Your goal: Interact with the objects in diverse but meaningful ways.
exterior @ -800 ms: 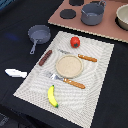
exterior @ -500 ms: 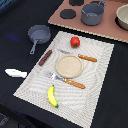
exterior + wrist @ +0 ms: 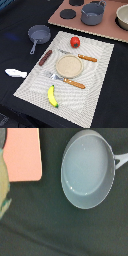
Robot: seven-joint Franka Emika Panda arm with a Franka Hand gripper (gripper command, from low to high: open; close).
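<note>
I read no writing on the grey frying pan (image 3: 89,168), round, empty, just off the placemat's (image 3: 95,65) corner. The tomato (image 3: 75,41) is glossy red. I cannot tell how the jaws stand.

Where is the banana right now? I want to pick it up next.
In the exterior view the banana lies on the placemat near its front edge, below the orange-handled fork and round plate.

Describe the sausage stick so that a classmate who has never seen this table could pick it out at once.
Start at the pale woven placemat in the middle of the dark table. Go to its edge on the exterior view's left, the edge nearest the small grey frying pan. There lies the sausage stick, a short brown rod set slantwise. Nothing else on the mat is plain dark brown: the tomato is red and round, the banana yellow and curved.
</note>
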